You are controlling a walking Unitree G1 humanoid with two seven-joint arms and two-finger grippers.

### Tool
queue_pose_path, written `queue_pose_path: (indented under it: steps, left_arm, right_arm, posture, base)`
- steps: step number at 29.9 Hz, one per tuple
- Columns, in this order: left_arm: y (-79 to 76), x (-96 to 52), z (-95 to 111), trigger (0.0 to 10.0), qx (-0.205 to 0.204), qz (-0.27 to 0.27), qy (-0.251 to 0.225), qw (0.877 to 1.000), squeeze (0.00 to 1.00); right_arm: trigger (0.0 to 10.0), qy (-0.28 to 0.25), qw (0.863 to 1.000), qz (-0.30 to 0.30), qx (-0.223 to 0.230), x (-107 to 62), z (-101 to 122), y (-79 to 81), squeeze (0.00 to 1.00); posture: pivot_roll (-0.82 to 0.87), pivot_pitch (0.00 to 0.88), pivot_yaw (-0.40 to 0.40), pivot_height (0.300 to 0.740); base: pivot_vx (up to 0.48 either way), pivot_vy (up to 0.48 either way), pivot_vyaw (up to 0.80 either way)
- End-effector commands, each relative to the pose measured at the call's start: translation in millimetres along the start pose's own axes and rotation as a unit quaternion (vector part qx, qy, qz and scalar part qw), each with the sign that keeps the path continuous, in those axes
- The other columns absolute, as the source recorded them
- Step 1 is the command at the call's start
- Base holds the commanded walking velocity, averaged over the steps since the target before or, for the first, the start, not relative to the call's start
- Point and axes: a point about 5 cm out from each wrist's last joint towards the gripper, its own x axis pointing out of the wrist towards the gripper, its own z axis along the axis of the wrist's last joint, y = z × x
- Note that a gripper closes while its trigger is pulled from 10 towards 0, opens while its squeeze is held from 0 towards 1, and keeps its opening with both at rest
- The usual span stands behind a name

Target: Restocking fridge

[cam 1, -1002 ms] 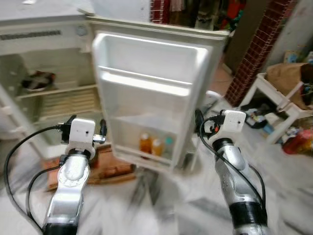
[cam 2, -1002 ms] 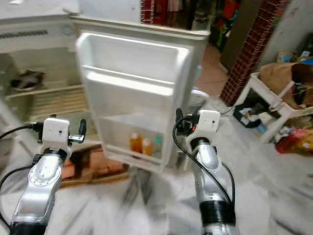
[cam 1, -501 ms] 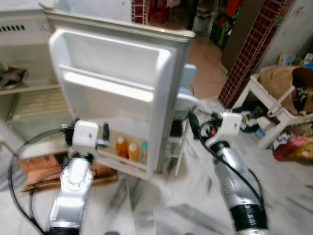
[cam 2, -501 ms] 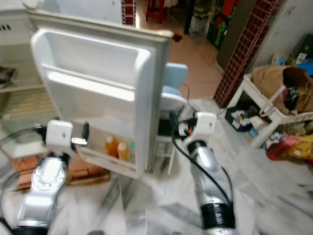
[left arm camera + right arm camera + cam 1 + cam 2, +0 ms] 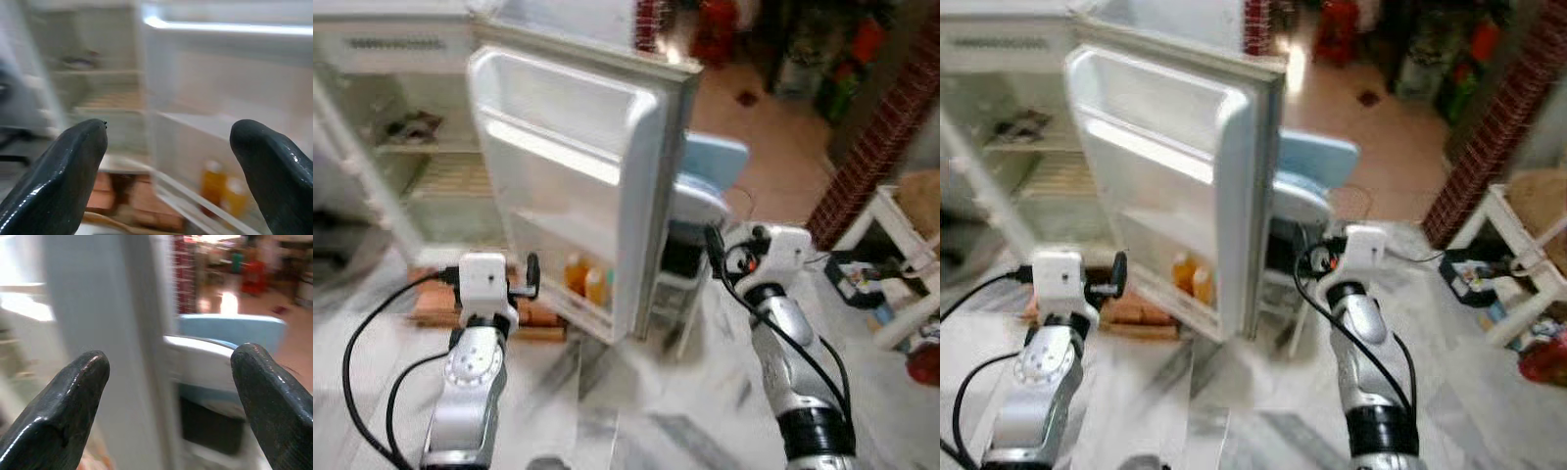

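Before you: fridge (image 5: 401,147) with door (image 5: 578,176) swung wide — two orange bottles (image 5: 585,279) on the door's bottom shelf. Your left gripper (image 5: 168,166) is reaching low toward that shelf, fingers spread, nothing held. Your right gripper (image 5: 171,406) is by the door's outer edge — released, nothing held; pale blue chair (image 5: 705,181) beyond
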Motion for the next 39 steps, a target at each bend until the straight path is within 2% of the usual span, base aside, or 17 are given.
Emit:
queue_pose_path:
  steps: [1,4,10,19,23,30,35,38,39]
  left_arm:
    - [1.0,-2.8,-2,10.0,-0.001,0.004,0.005,1.000,0.00]
    - [2.0,-3.9,-2,10.0,0.000,0.001,0.003,1.000,0.00]
    - [1.9,-5.0,-1,10.0,-0.003,-0.001,0.003,1.000,0.00]
    - [-1.0,-5.7,-1,10.0,-0.006,-0.008,0.002,1.000,0.00]
    - [-3.4,-6.2,1,10.0,-0.022,-0.013,-0.007,1.000,0.00]
    - [-3.2,-11.1,-2,10.0,-0.016,-0.010,0.002,1.000,0.00]
    - [0.3,-25.2,-19,10.0,-0.011,0.001,0.036,0.999,0.00]
    - [1.5,-31.1,-26,10.0,-0.019,0.009,0.058,0.998,0.00]
    - [1.5,-31.1,-26,10.0,-0.019,0.009,0.058,0.998,0.00]
  right_arm:
    - [10.0,-0.005,1.000,-0.006,-0.005,3.0,3,-0.4,0.00]
    - [10.0,-0.007,1.000,-0.012,-0.006,3.2,5,-2.6,0.00]
    - [10.0,-0.008,0.999,-0.037,-0.011,3.1,5,-9.2,0.00]
    - [10.0,-0.012,0.999,-0.041,-0.014,4.1,7,-11.0,0.00]
    - [10.0,-0.014,0.999,-0.041,-0.011,2.9,6,-11.4,0.00]
    - [10.0,-0.011,0.999,-0.041,-0.007,3.9,5,-12.7,0.00]
    - [10.0,-0.008,1.000,-0.020,-0.002,15.5,10,-6.0,0.00]
    - [10.0,-0.018,0.999,-0.023,-0.039,27.2,16,0.0,0.00]
    - [10.0,-0.018,0.999,-0.023,-0.039,27.2,16,0.0,0.00]
  posture:
    - [0.11,0.000,-0.045,0.740]
    - [0.11,0.000,-0.044,0.740]
    - [0.11,0.000,-0.042,0.740]
    - [0.11,0.000,-0.042,0.740]
    - [0.11,0.000,-0.042,0.740]
    - [0.11,0.000,-0.043,0.740]
    - [0.11,0.000,-0.040,0.740]
    - [0.12,0.000,-0.043,0.740]
    - [0.12,0.000,-0.043,0.740]
  base:
    - [0.000,0.000,0.69]
    - [0.000,0.000,0.65]
    - [0.275,0.000,0.00]
    - [0.300,-0.330,0.00]
    - [0.000,-0.183,0.00]
    - [0.000,0.000,0.00]
    - [0.000,0.000,0.00]
    - [0.000,0.000,0.27]
    - [0.000,0.000,0.80]
